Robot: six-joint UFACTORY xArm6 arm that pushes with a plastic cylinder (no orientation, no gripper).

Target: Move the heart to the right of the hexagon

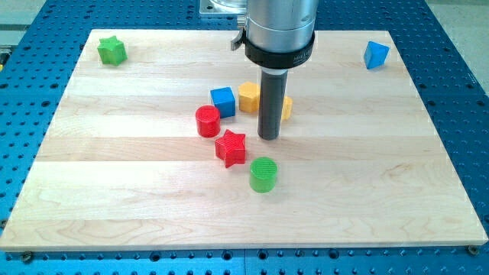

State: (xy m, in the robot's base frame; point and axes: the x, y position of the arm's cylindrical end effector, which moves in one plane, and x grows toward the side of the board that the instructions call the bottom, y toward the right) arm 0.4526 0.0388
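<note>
Wooden board point(114, 176): my tip point(268, 137), no gripper, just right of red star point(231, 147).

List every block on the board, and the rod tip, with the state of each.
Green star: alone, top-left corner.
Blue block: alone, top-right corner.
Blue cube: beside yellow block.
Yellow block: partly hidden by rod.
Red cylinder: upright.
Red star: flat.
Green cylinder: upright.
My tip: down, right of red star.

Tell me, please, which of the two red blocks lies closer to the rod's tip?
The red star: it sits just to the view's left of my tip and slightly below it. The red cylinder stands farther to the view's left, beside the blue cube.
</note>
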